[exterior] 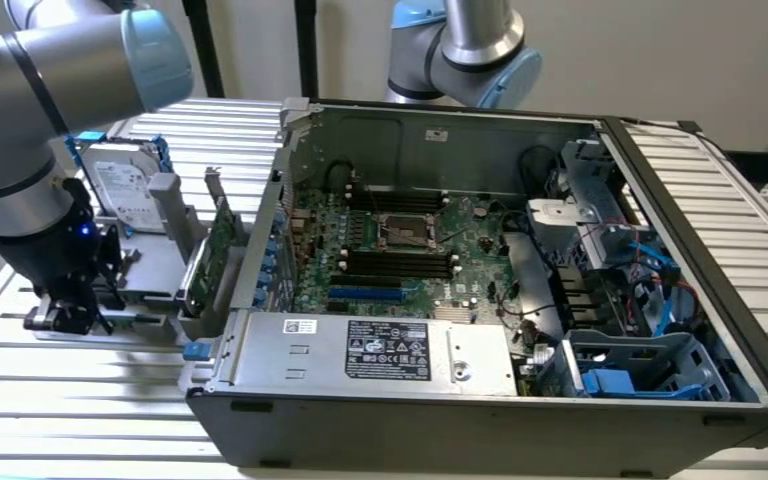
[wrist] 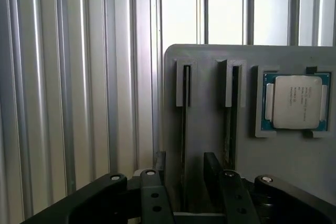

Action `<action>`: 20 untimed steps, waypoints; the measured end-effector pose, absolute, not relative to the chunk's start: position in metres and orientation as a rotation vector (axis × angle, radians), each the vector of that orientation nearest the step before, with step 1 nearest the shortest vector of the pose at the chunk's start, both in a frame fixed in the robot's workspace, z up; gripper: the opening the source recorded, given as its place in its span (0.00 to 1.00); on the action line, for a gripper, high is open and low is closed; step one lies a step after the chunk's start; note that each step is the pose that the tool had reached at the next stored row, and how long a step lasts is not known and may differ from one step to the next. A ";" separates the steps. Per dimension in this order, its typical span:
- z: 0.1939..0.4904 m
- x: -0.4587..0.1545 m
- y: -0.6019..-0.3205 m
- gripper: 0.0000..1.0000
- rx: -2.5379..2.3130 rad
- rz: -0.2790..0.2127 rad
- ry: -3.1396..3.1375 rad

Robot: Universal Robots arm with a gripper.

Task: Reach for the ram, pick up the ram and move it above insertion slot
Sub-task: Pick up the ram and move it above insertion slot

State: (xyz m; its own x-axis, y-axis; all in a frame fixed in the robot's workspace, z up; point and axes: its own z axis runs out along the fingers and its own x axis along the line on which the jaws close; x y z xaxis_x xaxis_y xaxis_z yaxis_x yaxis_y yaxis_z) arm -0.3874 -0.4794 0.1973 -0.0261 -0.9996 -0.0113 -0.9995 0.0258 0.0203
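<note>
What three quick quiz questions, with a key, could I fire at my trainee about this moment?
1. True or false: the hand is inside the computer case.
2. What lies in the square recess of the grey holder? A) a CPU chip B) a hard drive C) a fan
3. How do the hand's fingers stand, and what is between them?

Key:
1. False: it hangs outside the case, at the exterior view's left, over the holder.
2. A.
3. Open, with an edge-on ram stick between them.
</note>
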 end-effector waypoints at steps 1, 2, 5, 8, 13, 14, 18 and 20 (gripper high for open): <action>0.197 -0.387 -0.479 0.40 2.185 -0.038 -2.246; 0.197 -0.387 -0.479 0.34 2.182 -0.042 -2.246; 0.197 -0.386 -0.479 0.27 2.176 -0.051 -2.243; 0.197 -0.386 -0.479 0.21 2.174 -0.055 -2.241; 0.197 -0.385 -0.479 0.13 2.173 -0.056 -2.240; 0.197 -0.385 -0.479 0.13 2.173 -0.056 -2.240; 0.197 -0.385 -0.479 0.13 2.173 -0.056 -2.240; 0.198 -0.385 -0.479 0.13 2.173 -0.056 -2.240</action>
